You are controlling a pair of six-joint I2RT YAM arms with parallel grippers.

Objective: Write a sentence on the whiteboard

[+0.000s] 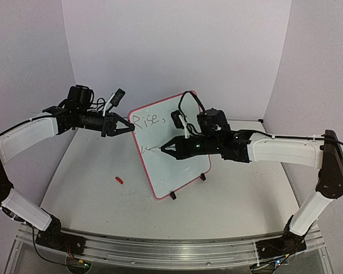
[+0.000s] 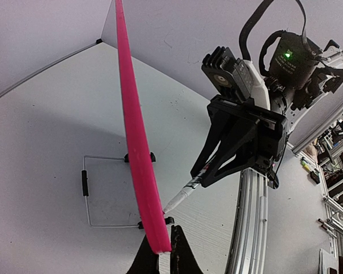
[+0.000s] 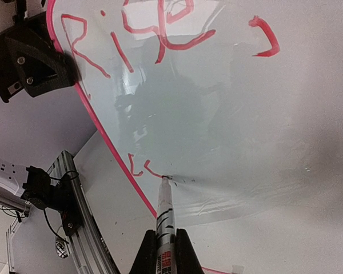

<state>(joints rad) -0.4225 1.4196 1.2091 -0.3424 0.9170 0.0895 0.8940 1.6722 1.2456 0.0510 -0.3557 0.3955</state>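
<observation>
From above, the whiteboard (image 1: 180, 168) is standing tilted on its black feet in the middle of the table (image 1: 86, 200), with its face turned towards the camera. The sentence (image 1: 146, 120) is showing "Rise," along the top, and a small stroke is sitting below it at the board's nine o'clock edge. The left claw (image 1: 128, 127) is meeting the red rim at about ten o'clock. The right claw (image 1: 163, 147) is reaching in from three o'clock and clenching a marker (image 1: 155, 148). A red marker cap (image 1: 119, 180) is lying on the table well apart, at the board's eight o'clock.

In the left wrist view, the whiteboard (image 2: 134, 131) is appearing edge-on as a red strip running from twelve o'clock down to six. There the left claw (image 2: 160, 256) is pinching it, jaws nearly together with the rim between them. The right claw (image 2: 201, 176) is hanging at three o'clock of the strip, grasping the marker (image 2: 183, 197), whose white tip is pointing at the board. A wire stand (image 2: 86, 188) is propping the board from nine o'clock.

In the right wrist view, the right claw (image 3: 166, 254) is closing tight on the marker (image 3: 164, 214) at six o'clock. The tip is touching the whiteboard (image 3: 257, 142) just beside the short red strokes of the second line, possibly a letter or two. The sentence (image 3: 160, 40) is reading in red along twelve o'clock. The left claw (image 3: 66, 71) is gripping the rim at ten o'clock.
</observation>
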